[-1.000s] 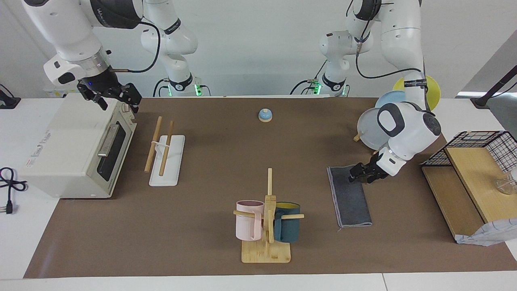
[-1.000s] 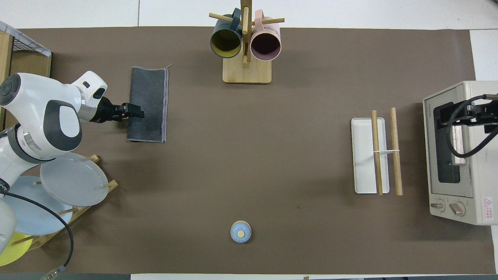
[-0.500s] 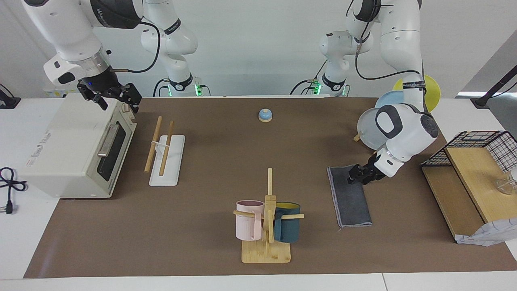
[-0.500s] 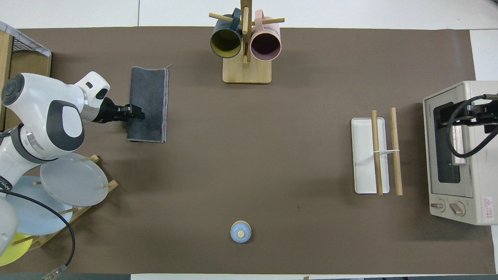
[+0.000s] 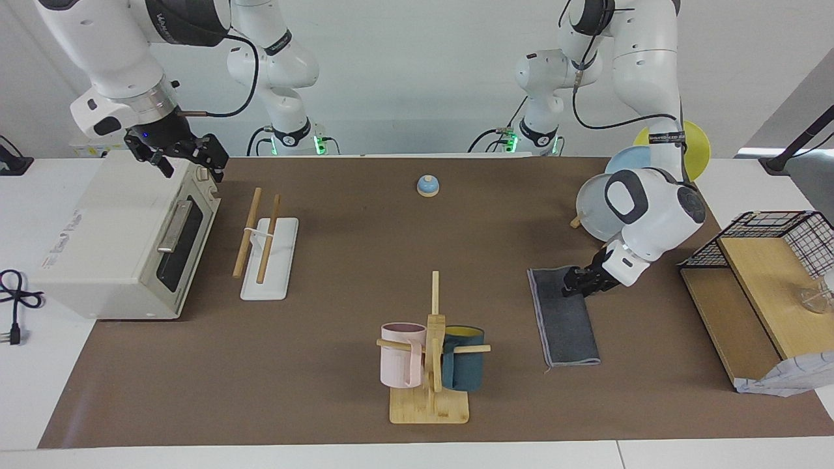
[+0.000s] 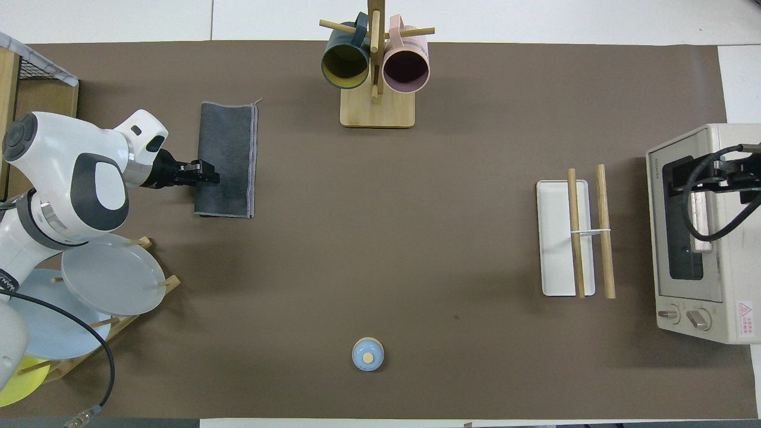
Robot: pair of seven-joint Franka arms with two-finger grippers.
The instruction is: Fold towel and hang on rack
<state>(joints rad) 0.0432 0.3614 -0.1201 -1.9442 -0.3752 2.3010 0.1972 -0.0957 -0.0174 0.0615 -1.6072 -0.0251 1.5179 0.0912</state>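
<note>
Toaster oven [image 5: 124, 241] at right arm's end of bench w/ right gripper [image 5: 212, 166] waiting over its top, jaws open; rack [image 5: 267, 251] just beside oven; folded towel [image 5: 565, 326], grey face up, flat toward left arm's end; left gripper [image 5: 572, 284] at its edge, jaw state unclear.

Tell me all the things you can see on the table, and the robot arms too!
towel: one, dark grey, folded flat, toward the left arm's end.
rack: one, wooden rods on a white base, beside the oven.
oven: one, cream, at the right arm's end.
mug tree: one, wooden, holding a pink mug and a teal mug.
bell: one, blue, near the robots.
plates: grey, blue, yellow, on a stand.
shelf: one, wooden.
left gripper: at the towel's edge.
right gripper: waiting over the oven.
</note>
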